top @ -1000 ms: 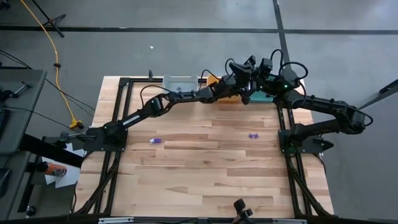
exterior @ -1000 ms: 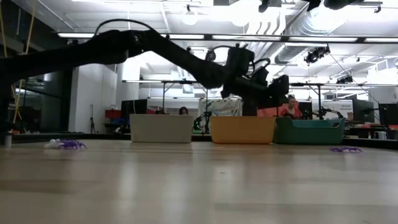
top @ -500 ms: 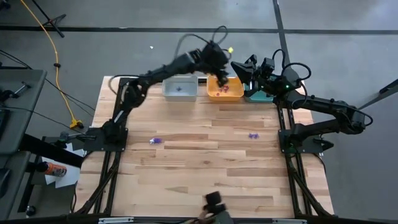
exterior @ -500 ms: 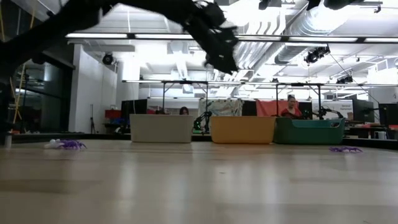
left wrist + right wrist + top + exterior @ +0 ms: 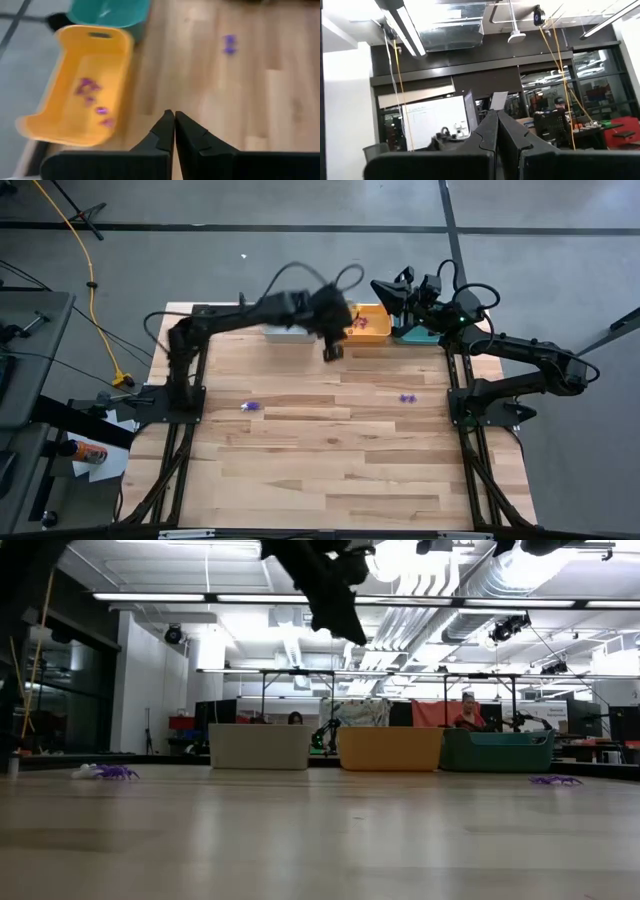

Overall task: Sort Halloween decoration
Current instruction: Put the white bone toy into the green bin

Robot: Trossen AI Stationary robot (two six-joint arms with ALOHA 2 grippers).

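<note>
Above the orange bin (image 5: 370, 326), left end effector (image 5: 333, 351) clenched empty, purple trinkets (image 5: 92, 95) inside, no legible writing.

Three bins stand in a row along the far edge of the surface (image 5: 340, 470): the left bin (image 5: 259, 746), the middle bin (image 5: 372, 327) holding several trinkets (image 5: 90, 90), and the right bin (image 5: 497, 751). One trinket (image 5: 250, 407) lies at mid-surface left, another (image 5: 406, 397) at mid-surface right.

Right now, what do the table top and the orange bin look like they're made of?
The table top looks like wood, butcher-block style: pale planks in long strips with visible grain and seams and a soft sheen. The orange bin looks like moulded plastic: one even colour, rounded corners, thin walls, a handle slot in one end, smooth matte surface.
</note>
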